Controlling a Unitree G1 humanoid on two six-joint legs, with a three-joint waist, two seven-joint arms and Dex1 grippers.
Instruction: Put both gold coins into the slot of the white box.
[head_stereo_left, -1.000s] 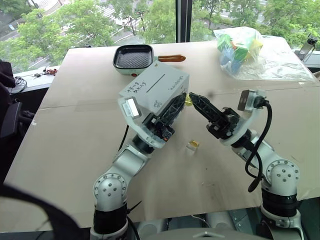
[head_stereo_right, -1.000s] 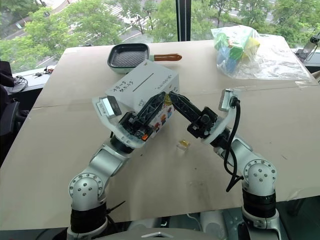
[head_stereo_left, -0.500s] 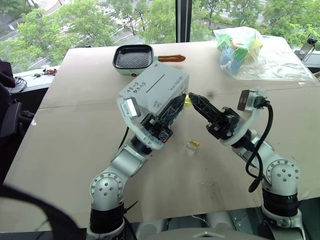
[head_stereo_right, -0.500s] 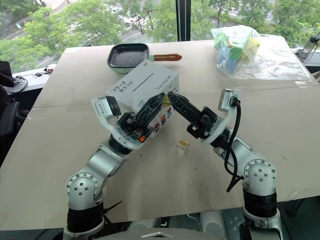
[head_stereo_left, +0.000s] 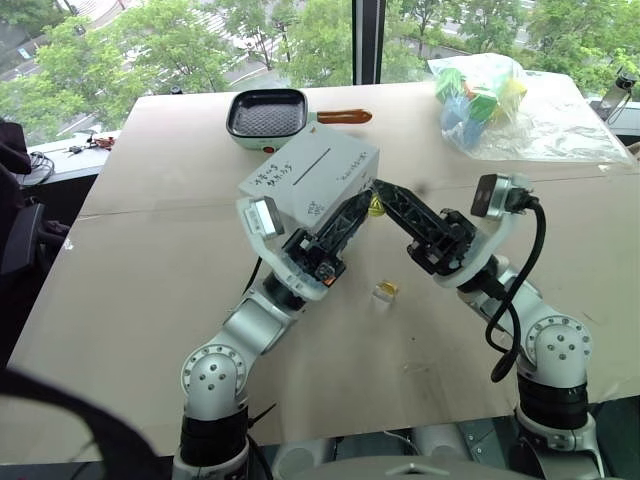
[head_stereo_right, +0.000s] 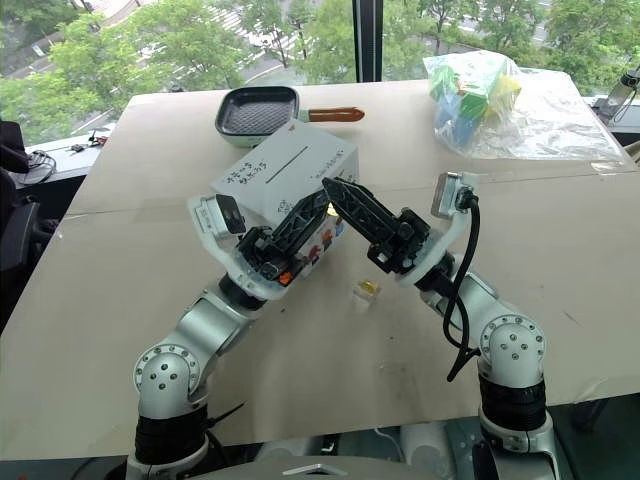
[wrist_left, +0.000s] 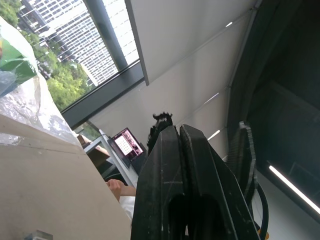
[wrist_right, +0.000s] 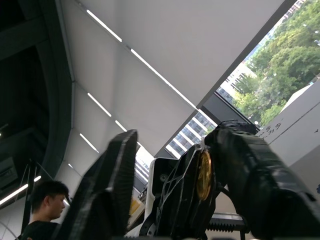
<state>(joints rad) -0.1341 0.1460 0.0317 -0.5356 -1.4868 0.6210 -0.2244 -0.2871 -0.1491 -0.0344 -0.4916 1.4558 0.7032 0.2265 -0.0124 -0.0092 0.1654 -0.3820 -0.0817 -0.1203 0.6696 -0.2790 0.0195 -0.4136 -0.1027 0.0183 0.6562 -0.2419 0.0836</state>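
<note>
Left gripper: the left gripper (head_stereo_left: 362, 200) is raised above the table, its black fingers (wrist_left: 175, 165) pressed together on a small shiny gold coin (wrist_right: 202, 175) at their tips.
Right gripper: the right gripper (head_stereo_left: 383, 195) meets it tip to tip, with its jaws spread apart on either side of that coin.
White box: the white cuboid carton with blue handwriting (head_stereo_left: 280, 188) lies just behind the two grippers, well inside the table's edges.
Slot: the thin dark slit (head_stereo_left: 312, 165) on the top face is uncovered.
Table spot: a yellow-gold glint on a small clear plastic block (head_stereo_left: 385, 290) lies in front of the box, below the grippers.
Open room: the wide beige table (head_stereo_left: 150, 260) is bare to the left and towards the near edge.
Far edge: a pale-green square grill pan (head_stereo_left: 265, 115) and a clear plastic bag of coloured blocks (head_stereo_left: 480, 95).
</note>
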